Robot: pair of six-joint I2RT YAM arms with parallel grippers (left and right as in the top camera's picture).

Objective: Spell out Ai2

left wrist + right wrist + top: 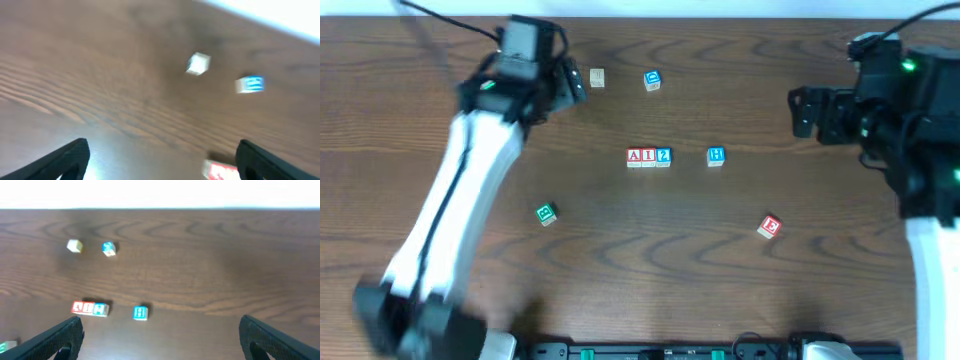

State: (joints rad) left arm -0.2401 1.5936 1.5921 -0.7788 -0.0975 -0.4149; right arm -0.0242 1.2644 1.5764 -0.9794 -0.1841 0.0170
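Three letter blocks stand in a touching row at the table's middle: a red A [635, 156], a red I [649, 156] and a blue 2 [663, 156]. The row also shows in the right wrist view [90, 308]. My left gripper [570, 82] is open and empty at the back left, apart from the row; its fingers [160, 160] frame bare wood with a red block [222, 171] at the bottom edge. My right gripper [802, 110] is open and empty at the right, its fingers [160, 337] spread wide.
Loose blocks lie around: a blue H [715, 156] right of the row, a blue one [652, 80] and a plain wooden one [597, 77] at the back, a green one [545, 213] front left, a red E [769, 227] front right.
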